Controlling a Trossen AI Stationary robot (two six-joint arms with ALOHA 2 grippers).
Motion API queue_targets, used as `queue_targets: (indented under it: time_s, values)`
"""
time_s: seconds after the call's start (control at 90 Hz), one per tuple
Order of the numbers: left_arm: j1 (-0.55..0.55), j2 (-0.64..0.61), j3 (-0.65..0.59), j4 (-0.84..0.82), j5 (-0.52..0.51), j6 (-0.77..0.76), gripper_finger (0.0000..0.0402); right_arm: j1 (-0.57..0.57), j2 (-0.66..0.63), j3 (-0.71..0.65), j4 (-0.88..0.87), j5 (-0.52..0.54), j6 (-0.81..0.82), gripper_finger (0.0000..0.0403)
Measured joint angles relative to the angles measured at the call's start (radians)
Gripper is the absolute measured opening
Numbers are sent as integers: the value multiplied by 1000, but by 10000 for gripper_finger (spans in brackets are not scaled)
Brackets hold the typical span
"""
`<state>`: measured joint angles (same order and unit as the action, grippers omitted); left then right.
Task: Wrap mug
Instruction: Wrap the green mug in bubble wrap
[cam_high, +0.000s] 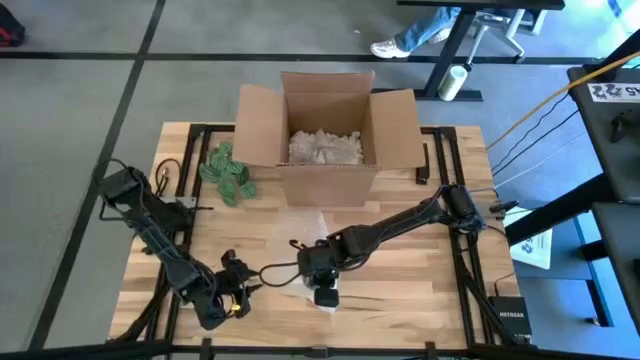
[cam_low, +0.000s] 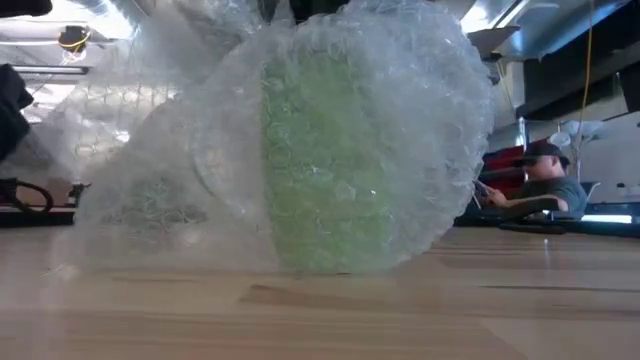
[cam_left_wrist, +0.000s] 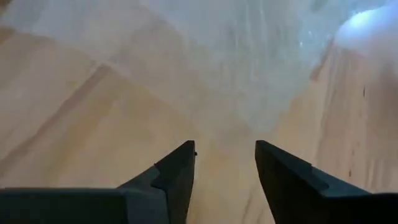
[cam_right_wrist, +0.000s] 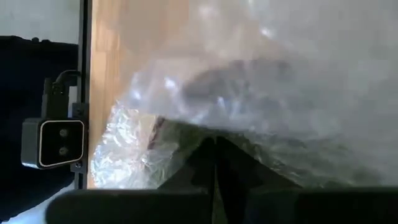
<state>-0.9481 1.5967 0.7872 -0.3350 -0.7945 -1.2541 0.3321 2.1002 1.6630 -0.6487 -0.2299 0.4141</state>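
Note:
A green mug (cam_low: 330, 160) stands on the wooden table, bundled in clear bubble wrap (cam_low: 400, 110) that bulges around it. From above, the rest of the wrap sheet (cam_high: 305, 235) lies flat on the table's middle. My right gripper (cam_high: 322, 285) is over the bundle near the front edge, shut on the wrap (cam_right_wrist: 214, 152). It hides the mug in the high view. My left gripper (cam_high: 250, 282) is just left of the bundle, low over the table. Its fingers (cam_left_wrist: 177, 168) are open with bare wood between them, and the wrap's edge (cam_left_wrist: 249, 93) lies just ahead. My right gripper has its two fingers closed together on the bubble wrap (cam_right_wrist: 186, 134) where it is drawn over the green mug, coming from above and pointing down. How many layers lie between the fingers does not show. The wrapped mug rests on the table.
An open cardboard box (cam_high: 325, 130) with pale filler stands at the far middle. Green packing pieces (cam_high: 228, 172) lie to its left. A small camera (cam_right_wrist: 53, 143) sits at the near table edge. A person (cam_low: 545, 180) sits beyond the table.

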Motion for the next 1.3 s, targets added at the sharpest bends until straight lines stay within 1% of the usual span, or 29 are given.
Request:
queue_targets:
  time_s: [0.167, 0.3, 0.6, 0.844, 1.022, 1.211, 1.3]
  values:
    - [0, 51, 0, 114, 21, 30, 153, 0, 0, 0, 2, 0, 0, 0]
    - [6, 89, 0, 147, 23, 27, 153, 0, 0, 0, 3, 0, 0, 0]
    - [47, 96, 0, 124, 21, 73, 153, 0, 0, 0, 4, 0, 0, 0]
    - [42, 96, 0, 22, 22, -6, 153, 0, 0, 0, 4, 0, 0, 0]
    - [43, 96, 0, 43, 22, 28, 153, 0, 0, 0, 4, 0, -3, 0]
    - [43, 96, 1, 41, 21, 31, 153, 0, 0, 0, 4, 0, -3, 0]
    - [43, 96, 17, 39, 9, 44, 153, 0, 0, 0, 4, 0, -3, 0]
